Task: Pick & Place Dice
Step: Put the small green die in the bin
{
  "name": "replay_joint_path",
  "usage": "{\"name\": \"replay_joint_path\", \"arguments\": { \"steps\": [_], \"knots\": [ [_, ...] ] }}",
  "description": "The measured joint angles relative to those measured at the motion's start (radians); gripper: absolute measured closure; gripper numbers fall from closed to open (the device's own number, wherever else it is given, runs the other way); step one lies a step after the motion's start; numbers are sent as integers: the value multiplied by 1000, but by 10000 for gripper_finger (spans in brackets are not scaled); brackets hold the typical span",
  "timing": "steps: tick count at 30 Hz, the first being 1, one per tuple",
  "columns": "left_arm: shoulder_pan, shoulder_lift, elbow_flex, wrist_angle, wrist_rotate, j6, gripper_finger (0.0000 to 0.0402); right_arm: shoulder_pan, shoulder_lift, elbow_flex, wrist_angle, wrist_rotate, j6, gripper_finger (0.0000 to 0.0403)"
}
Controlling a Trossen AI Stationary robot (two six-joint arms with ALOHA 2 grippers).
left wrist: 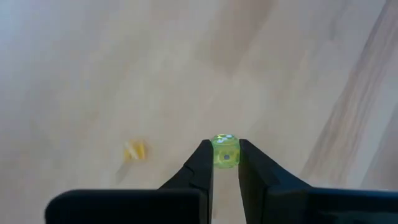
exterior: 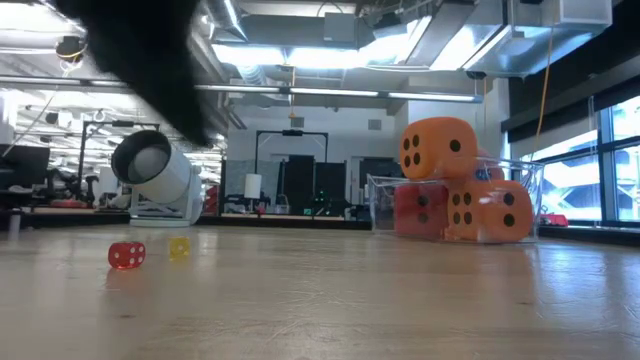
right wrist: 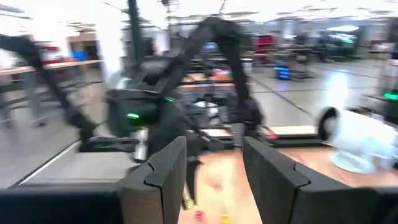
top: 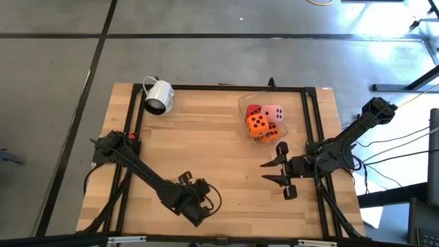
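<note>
Wooden table (top: 226,151), clear tub (top: 245,104) of dice at its far side.
Four soft cubes fill the tub: pink die (top: 274,114), red die (top: 253,110), and two orange dice (top: 258,124), dark-pipped, one stacked on top. White mug (top: 159,97) lies tipped at the far left. Left gripper (left wrist: 225,157), near the front edge, pinches a tiny green die (left wrist: 225,151); a yellow die (left wrist: 135,150) lies nearby. Right gripper (top: 273,171) waits partly open beside the tub.

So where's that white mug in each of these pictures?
High view: white mug lies on its side at the table's far left corner.
Low view: left of centre, mouth towards the camera.
Left wrist view: not in it.
Right wrist view: at the right edge.
Shared landmark: the wooden table.
</note>
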Motion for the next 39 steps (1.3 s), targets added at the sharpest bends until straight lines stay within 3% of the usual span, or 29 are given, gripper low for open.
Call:
{"name": "replay_joint_path", "arguments": {
  "steps": [5,10,13,21,24,31,35,39],
  "knots": [
    [1,0,61,-1,-197,93,369,32,-8,0,31,276,21,243],
    [1,-1,87,-1,-452,196,366,92,-27,0,96,522,-57,243],
    [15,-2,89,-1,-579,248,366,126,-36,0,119,562,-96,243],
    [93,-2,90,3,-769,376,366,193,-38,0,118,565,-107,243],
    [146,-9,89,4,-786,417,366,208,-38,0,118,566,-107,243],
    [306,-46,90,28,-703,534,367,233,-38,0,114,577,-150,243],
    [400,-72,90,107,-612,691,366,252,-37,0,108,656,-173,243],
    [491,-80,90,291,-463,901,372,272,-37,0,108,723,-203,243]
  ]
}}
